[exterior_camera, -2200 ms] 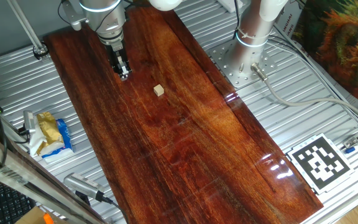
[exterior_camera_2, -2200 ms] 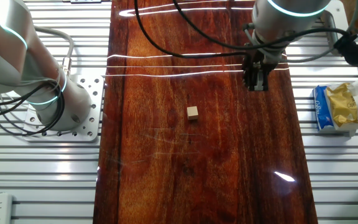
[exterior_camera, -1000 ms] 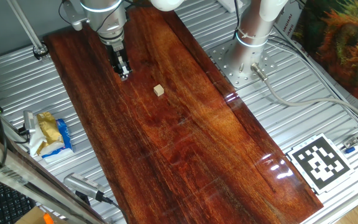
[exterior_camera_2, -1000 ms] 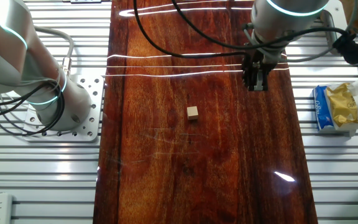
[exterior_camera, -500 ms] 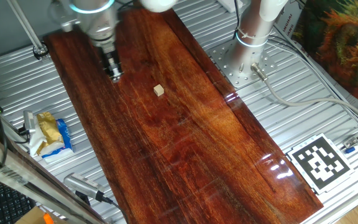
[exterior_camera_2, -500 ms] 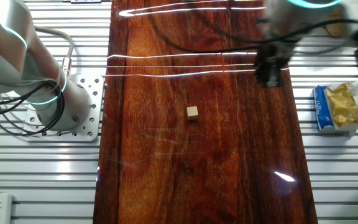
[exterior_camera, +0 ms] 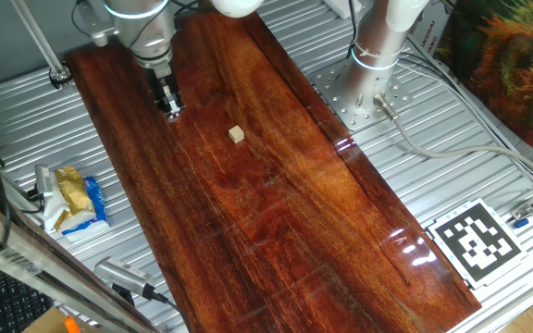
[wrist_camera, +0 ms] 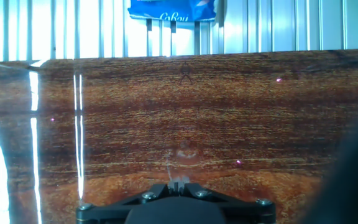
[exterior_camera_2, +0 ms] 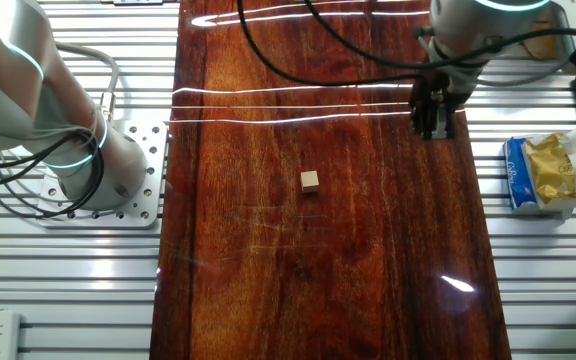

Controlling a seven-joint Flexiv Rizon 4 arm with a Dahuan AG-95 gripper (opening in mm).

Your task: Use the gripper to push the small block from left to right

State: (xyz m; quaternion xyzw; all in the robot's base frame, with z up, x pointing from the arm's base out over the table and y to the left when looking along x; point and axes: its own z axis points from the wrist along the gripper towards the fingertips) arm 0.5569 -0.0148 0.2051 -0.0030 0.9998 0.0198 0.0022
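In one fixed view we find the gripper [exterior_camera: 171, 108] high over the far left part of the dark wooden board [exterior_camera: 276, 194], its black fingers drawn close together and holding nothing. The small block [exterior_camera: 237, 134] sits alone on the board, to the right of the gripper and clearly apart from it. A yellow, white and blue packet [exterior_camera: 74, 199] lies off the board's left edge.

In the other fixed view we record the gripper [exterior_camera_2: 434, 130] near the board's right edge, the small block [exterior_camera_2: 310, 181] mid-board, well apart.

In the hand view we see the fingertips meeting narrowly at the gripper [wrist_camera: 178, 182] above bare wood; the block is not visible.
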